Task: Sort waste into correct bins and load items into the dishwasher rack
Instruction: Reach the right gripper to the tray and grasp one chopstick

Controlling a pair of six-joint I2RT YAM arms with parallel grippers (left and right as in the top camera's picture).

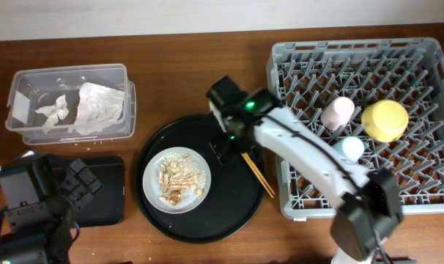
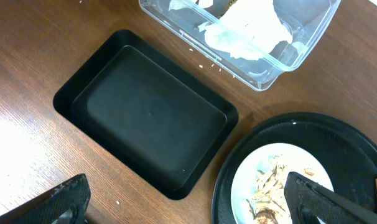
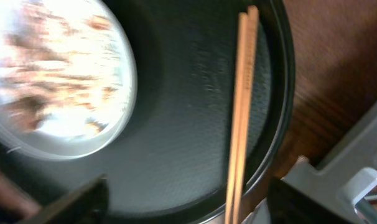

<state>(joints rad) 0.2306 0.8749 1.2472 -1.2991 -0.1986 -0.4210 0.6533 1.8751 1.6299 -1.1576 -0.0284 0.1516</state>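
The white plate (image 1: 150,183) with beige food scraps (image 1: 178,180) sits on the round black tray (image 1: 229,209). The chopsticks (image 1: 259,176) lie across that tray's right rim. My right gripper (image 1: 226,149) is open and hovers low over them; in the right wrist view the chopsticks (image 3: 241,118) run between its fingers (image 3: 195,208). My left gripper (image 2: 188,211) is open and empty, above the shallow black tray (image 2: 151,112). The clear tub (image 1: 68,73) holds white napkins (image 1: 97,108). The dishwasher rack (image 1: 354,45) holds the pink cup (image 1: 338,112), yellow bowl (image 1: 385,119) and light-blue cup (image 1: 348,149).
The rack's near-left corner (image 3: 350,180) stands just right of the round tray's rim. The black tray (image 1: 112,198) lies left of the round tray, below the tub. The left arm's body (image 1: 24,213) fills the bottom-left corner.
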